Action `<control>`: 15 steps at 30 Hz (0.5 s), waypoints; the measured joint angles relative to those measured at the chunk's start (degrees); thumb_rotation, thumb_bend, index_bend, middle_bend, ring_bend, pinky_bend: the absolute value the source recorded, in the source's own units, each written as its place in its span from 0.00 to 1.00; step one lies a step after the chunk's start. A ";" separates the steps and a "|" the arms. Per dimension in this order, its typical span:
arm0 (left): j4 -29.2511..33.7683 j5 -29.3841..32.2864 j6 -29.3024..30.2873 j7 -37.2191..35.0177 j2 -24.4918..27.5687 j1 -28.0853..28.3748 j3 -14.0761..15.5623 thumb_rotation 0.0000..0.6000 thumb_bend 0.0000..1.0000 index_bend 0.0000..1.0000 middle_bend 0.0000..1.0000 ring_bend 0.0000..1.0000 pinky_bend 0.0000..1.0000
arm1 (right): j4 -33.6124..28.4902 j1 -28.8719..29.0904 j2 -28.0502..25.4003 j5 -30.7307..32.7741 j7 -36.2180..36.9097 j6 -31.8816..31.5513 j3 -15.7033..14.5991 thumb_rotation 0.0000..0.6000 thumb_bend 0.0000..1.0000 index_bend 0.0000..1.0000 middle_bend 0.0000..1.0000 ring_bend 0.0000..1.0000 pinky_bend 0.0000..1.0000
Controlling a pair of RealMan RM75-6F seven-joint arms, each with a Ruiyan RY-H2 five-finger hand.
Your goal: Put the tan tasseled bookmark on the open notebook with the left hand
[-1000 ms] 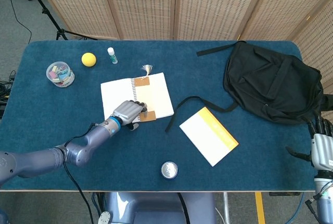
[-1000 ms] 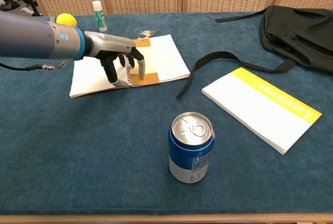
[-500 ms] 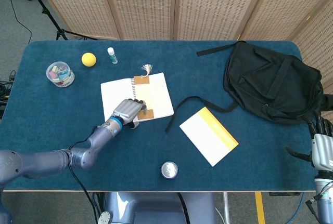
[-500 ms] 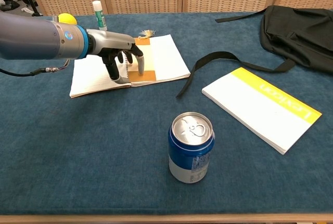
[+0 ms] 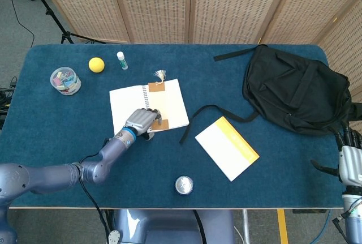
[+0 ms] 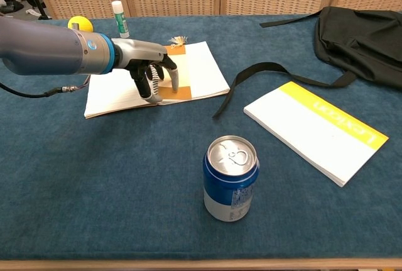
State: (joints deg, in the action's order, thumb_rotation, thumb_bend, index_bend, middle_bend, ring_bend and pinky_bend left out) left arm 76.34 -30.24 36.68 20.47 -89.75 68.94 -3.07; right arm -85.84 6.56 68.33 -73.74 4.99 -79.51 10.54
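Item: tan bookmark [image 5: 157,103], tasselled, lying along the spiral spine of the open notebook [image 5: 172,103], its fringe [image 5: 160,75] past the top edge onto the blue tabletop [image 5: 68,119] and its lower end near the bottom edge of the pages. Left hand [image 5: 141,122]: over the notebook's lower spine, fingers [image 6: 172,77] curled downward with tips at or just above the bookmark's lower end; the chest view suggests the strip lies flat beneath them rather than pinched, though contact cannot be settled for certain. Change over the last second: the left hand has slid back toward the robot along the spine, and the bookmark's lower end, as a second ago, lies on the page within the notebook's bottom edge (best read in the head view). Judgement: the placing is effectively done, and what remains is to lift the fingers clear without dragging the strip. Right hand [image 5: 349,156]: at the far right table edge, well apart from the work, fingers slack and apart, nothing in it. Also present: black backpack [image 5: 294,88], yellow-and-white booklet [image 5: 227,148], drink can [image 6: 230,178], yellow ball [image 5: 97,64], glue stick [image 5: 122,60], tub of clips [image 5: 65,80].
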 measured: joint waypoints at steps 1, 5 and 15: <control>0.00 0.30 0.04 0.03 -0.05 0.04 -0.06 1.00 0.37 0.36 0.22 0.19 0.22 | 0.04 0.00 0.00 0.04 0.03 0.04 0.00 1.00 0.02 0.15 0.00 0.00 0.03; 0.27 2.17 0.54 0.15 -0.26 0.21 -0.38 1.00 0.38 0.36 0.22 0.19 0.22 | 0.05 0.05 -0.03 0.04 0.13 0.22 -0.05 1.00 0.03 0.15 0.00 0.00 0.03; 1.89 8.73 3.89 2.33 -0.82 1.16 -0.87 1.00 0.38 0.36 0.22 0.19 0.22 | -0.03 0.07 -0.19 -0.06 0.59 0.35 -0.09 1.00 0.02 0.15 0.00 0.00 0.03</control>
State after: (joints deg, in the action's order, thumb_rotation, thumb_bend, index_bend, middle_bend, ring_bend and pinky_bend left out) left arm 78.22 -21.51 40.57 22.80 -90.57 70.10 -3.94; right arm -85.88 6.63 68.14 -73.81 5.58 -79.17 10.45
